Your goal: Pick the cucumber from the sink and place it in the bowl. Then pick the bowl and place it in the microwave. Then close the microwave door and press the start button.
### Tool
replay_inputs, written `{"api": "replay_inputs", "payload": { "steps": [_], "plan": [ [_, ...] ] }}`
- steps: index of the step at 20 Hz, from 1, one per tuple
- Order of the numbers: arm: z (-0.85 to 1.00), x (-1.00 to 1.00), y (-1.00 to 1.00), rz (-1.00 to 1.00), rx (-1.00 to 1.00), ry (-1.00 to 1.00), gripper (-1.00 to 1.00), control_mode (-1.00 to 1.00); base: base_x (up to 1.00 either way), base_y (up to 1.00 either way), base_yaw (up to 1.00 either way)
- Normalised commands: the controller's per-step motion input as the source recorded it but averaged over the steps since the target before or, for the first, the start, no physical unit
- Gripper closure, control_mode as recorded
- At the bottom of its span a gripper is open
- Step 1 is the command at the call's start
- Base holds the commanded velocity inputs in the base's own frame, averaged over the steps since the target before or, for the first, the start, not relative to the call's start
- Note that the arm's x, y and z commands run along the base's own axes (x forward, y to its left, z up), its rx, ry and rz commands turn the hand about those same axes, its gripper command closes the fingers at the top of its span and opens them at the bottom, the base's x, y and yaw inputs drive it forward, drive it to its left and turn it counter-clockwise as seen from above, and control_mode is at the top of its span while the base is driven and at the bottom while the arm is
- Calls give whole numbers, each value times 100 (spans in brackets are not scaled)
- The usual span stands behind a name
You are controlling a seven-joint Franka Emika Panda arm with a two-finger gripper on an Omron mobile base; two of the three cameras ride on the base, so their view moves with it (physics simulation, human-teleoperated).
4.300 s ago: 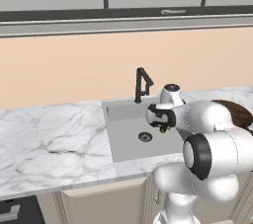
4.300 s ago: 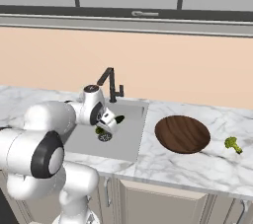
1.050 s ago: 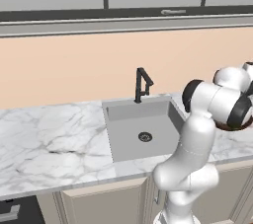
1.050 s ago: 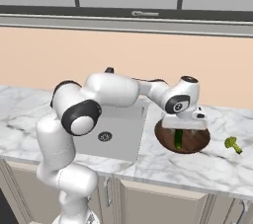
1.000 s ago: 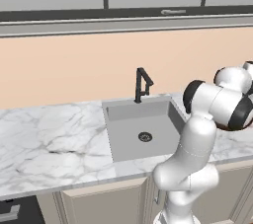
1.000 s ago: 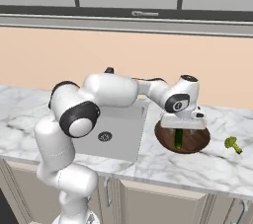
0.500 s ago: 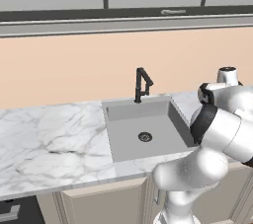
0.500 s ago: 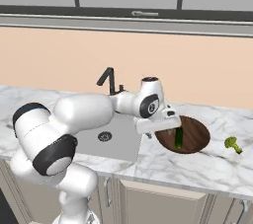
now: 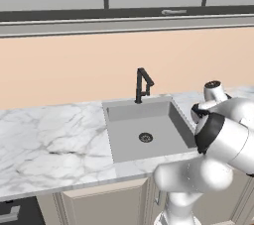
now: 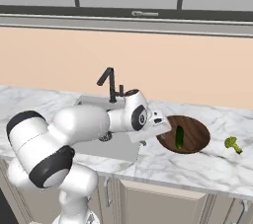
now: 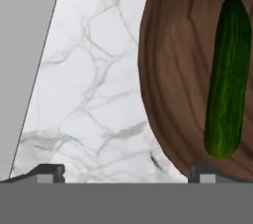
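The dark green cucumber (image 10: 179,136) (image 11: 227,80) lies inside the round brown wooden bowl (image 10: 193,130) (image 11: 173,85), which stands on the marble counter right of the sink (image 9: 149,130). My gripper (image 10: 166,129) (image 11: 127,172) hovers low at the bowl's sink-side rim, open. Its fingertips (image 11: 49,171) stand wide apart, with only counter and the bowl's edge between them. It holds nothing. The microwave and its door are out of view.
A black faucet (image 9: 143,83) (image 10: 109,82) rises behind the sink, and a round drain (image 9: 145,138) sits in the basin. A small broccoli floret (image 10: 232,144) lies on the counter right of the bowl. The arm's white links (image 10: 84,124) stretch across the sink.
The arm has folded back and the hand has swung from over the bowl to its sink-side rim. The cucumber has gone from the sink into the bowl, and the jaws have opened.
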Motion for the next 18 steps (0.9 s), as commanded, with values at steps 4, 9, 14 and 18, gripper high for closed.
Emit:
{"api": "replay_inputs", "payload": {
  "steps": [4,9,14,18],
  "plan": [
    [-12,31,-43,5,-2,0,-100,-100,0,0,0],
    [-15,10,-25,7,-1,0,-100,-100,0,0,0],
    [-33,0,0,6,-1,0,-100,-100,0,0,0],
    [-17,1,0,5,-1,0,-100,-100,0,0,0]
  ]
}}
